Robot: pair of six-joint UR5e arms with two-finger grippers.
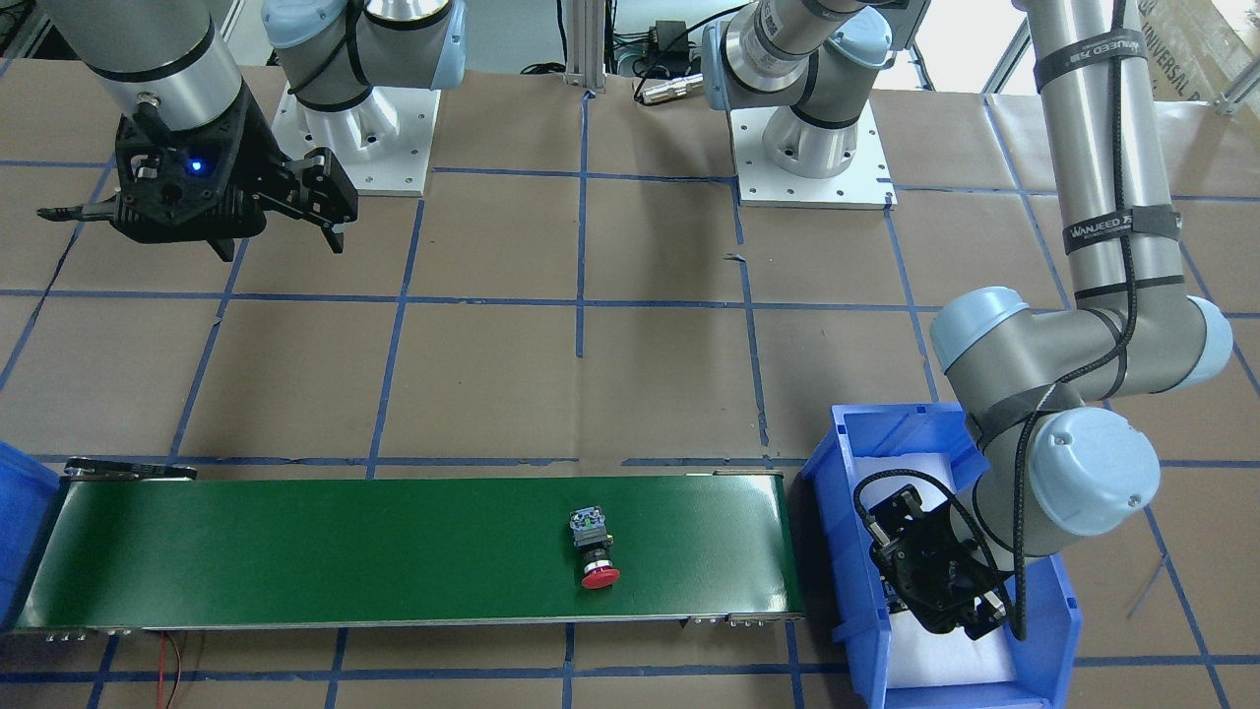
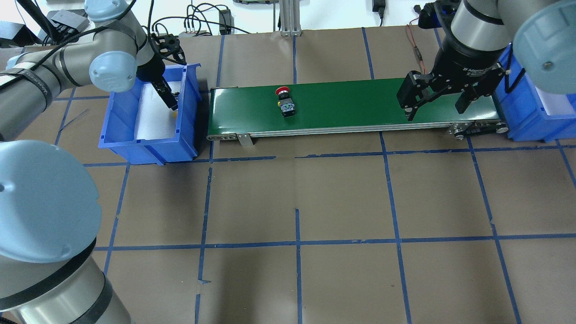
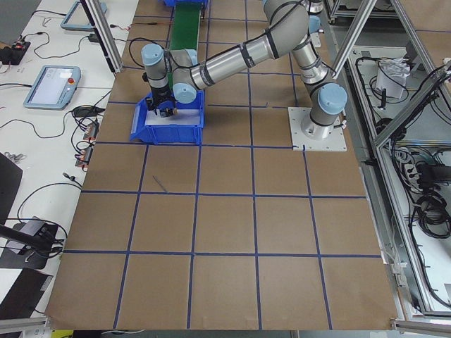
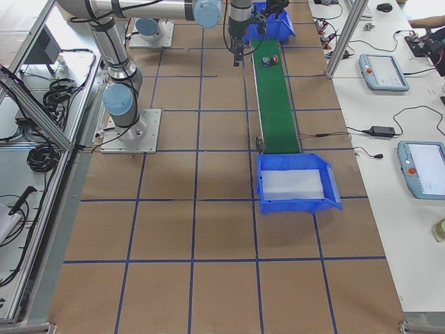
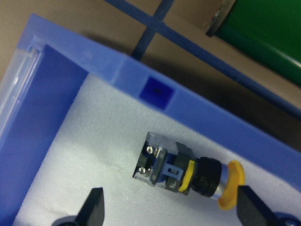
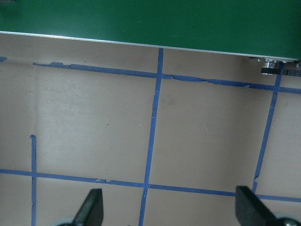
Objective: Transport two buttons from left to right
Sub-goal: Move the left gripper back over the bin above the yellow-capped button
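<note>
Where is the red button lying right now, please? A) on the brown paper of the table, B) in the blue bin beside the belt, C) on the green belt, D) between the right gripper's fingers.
C: the red button lies on its side on the green belt with nothing holding it. The yellow button is the one in the blue bin.

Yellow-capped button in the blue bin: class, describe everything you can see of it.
The yellow-capped button lies on its side on the white foam lining the blue bin, near one wall. End to end: a clear-grey rear block with metal screws, a blue clip, a yellow ring, a black barrel, the rounded yellow cap. It looks plastic. The left gripper hovers above, jaws open either side, not touching it.
</note>
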